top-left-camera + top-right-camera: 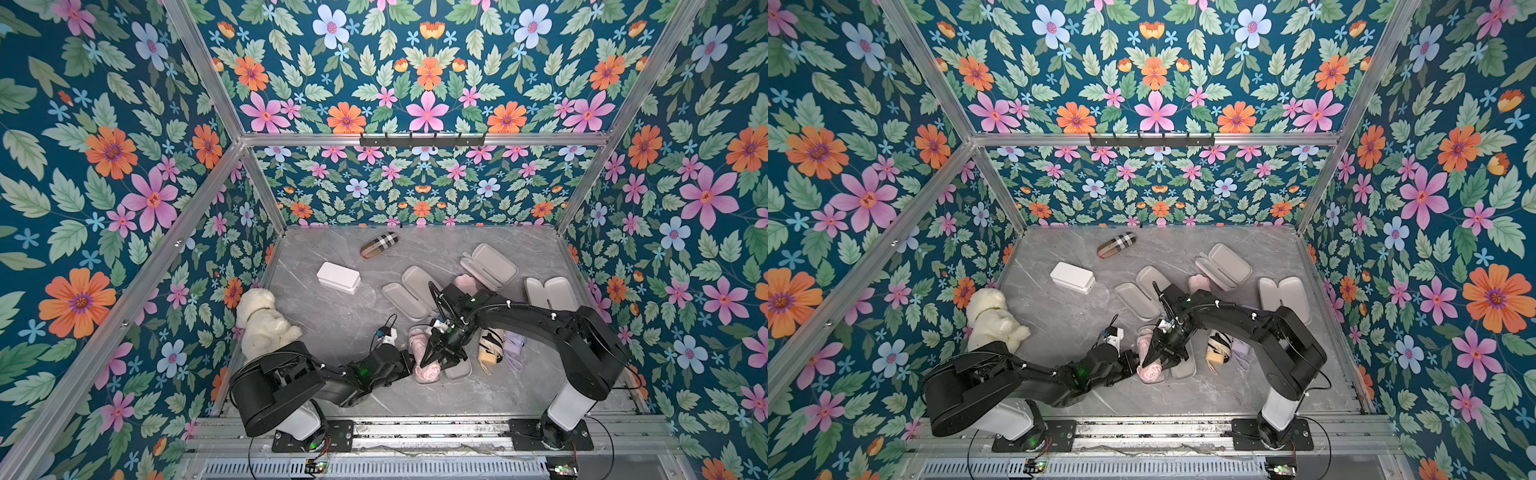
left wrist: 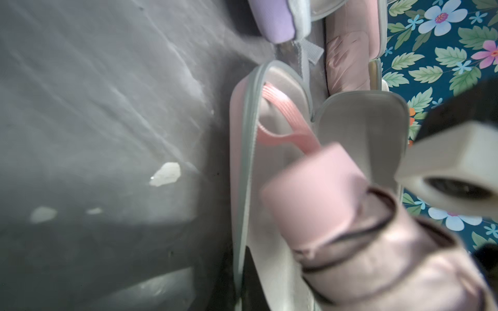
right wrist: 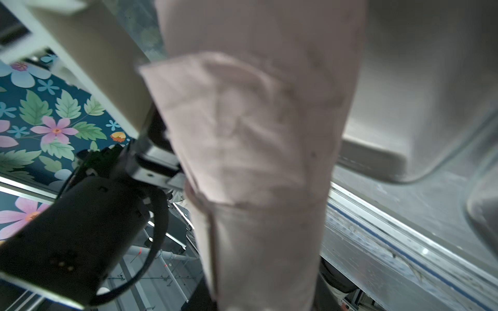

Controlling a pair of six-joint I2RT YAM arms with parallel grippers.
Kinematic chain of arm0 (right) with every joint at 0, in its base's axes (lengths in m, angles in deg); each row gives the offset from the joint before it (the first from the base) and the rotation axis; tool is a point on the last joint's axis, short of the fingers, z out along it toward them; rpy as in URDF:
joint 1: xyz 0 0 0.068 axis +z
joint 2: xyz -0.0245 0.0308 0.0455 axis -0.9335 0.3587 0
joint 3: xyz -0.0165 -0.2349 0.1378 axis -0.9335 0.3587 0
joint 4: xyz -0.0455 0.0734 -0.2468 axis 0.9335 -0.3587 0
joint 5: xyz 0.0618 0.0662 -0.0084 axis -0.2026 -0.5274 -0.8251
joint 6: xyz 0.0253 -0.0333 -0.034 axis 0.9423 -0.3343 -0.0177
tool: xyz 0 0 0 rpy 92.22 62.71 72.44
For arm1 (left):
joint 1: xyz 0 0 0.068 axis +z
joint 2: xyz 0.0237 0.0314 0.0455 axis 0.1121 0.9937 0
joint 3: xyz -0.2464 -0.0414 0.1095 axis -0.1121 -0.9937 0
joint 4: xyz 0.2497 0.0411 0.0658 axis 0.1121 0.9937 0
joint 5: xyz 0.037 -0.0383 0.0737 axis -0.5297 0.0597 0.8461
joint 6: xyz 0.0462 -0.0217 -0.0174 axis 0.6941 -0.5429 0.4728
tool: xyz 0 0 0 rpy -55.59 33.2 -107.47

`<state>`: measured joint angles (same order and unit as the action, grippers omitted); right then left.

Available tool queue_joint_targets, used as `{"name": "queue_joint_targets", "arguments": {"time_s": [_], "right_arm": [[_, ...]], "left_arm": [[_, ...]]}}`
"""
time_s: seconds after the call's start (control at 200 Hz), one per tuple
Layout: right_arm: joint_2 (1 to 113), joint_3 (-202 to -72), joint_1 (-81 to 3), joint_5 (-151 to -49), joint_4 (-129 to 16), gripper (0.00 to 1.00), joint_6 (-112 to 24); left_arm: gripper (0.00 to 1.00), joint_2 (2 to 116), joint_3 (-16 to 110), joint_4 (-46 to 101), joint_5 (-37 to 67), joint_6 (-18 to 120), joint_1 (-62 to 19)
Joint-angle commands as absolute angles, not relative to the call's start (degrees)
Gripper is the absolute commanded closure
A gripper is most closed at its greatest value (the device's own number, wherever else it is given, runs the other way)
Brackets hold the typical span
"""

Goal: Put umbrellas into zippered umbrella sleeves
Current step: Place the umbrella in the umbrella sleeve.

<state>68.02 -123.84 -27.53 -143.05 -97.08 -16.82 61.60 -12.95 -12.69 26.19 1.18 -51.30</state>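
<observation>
While both arms meet at the lower centre of the frame, the pink umbrella [image 1: 430,372] lies lengthwise over one half of an open pink sleeve [image 1: 459,370]. The other half, beside it, shows bare grey-beige lining.

Left wrist view: the umbrella's [image 2: 377,255] capped end is tilted up over the sleeve's lining [image 2: 363,129], and its pink strap loop [image 2: 285,121] lies inside that half. Whether the body rests fully on the lining, I cannot tell.

Other containers, all open, grey-beige lining showing:
- centre sleeve [image 1: 405,301]
- upper-right sleeve [image 1: 492,264]
- far-right sleeve [image 1: 550,293]

The second pink umbrella [image 1: 465,284] lies on the surface [image 1: 332,324] between the centre and upper-right sleeves. The cream umbrella [image 1: 489,347] and the lavender umbrella [image 1: 515,345] lie side by side just right of the pink sleeve, outside any sleeve.

Right arm: rises from the lower right, elbow high, forearm running left, wrist bent down. The right tool [image 1: 438,360] is clamped around the pink umbrella, and in the right wrist view the fabric [image 3: 256,134] fills the gap.

Left arm: low, stretched rightward from the lower left. The left tool [image 1: 409,362] is fully closed against the near side of the umbrella and sleeve. What it pinches, I cannot tell.
</observation>
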Motion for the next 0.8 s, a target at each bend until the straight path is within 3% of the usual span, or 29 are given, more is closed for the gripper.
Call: {"name": "queue_joint_targets", "arguments": {"time_s": [0.0,0.18,0.495,0.585,0.715,0.795], "right_arm": [[69.7,-124.4,-28.7,-146.6,-94.3,0.88,-16.1],[73.4,-126.4,-31.0,-144.2,-95.4,0.91,-19.4],[81.6,-127.5,-31.5,-129.8,-97.9,0.88,-30.1],[81.9,-126.6,-31.1,-125.8,-98.1,0.8,-31.3],[80.1,-126.2,-30.4,-121.5,-99.4,0.55,-32.1],[78.2,-126.7,-29.8,-119.7,-101.0,0.43,-32.4]], "left_arm": [[1.0,62.2,-12.7,-12.4,25.6,2.6,-51.4],[1.0,62.6,-12.8,-13.2,25.3,2.7,-51.4],[1.0,63.0,-12.2,-13.4,23.9,4.1,-51.4],[1.0,62.0,-12.3,-12.5,23.7,4.5,-51.4],[1.0,59.9,-12.2,-9.3,23.5,5.3,-51.4],[0.93,58.7,-12.2,-7.3,23.3,5.6,-51.2]]}}
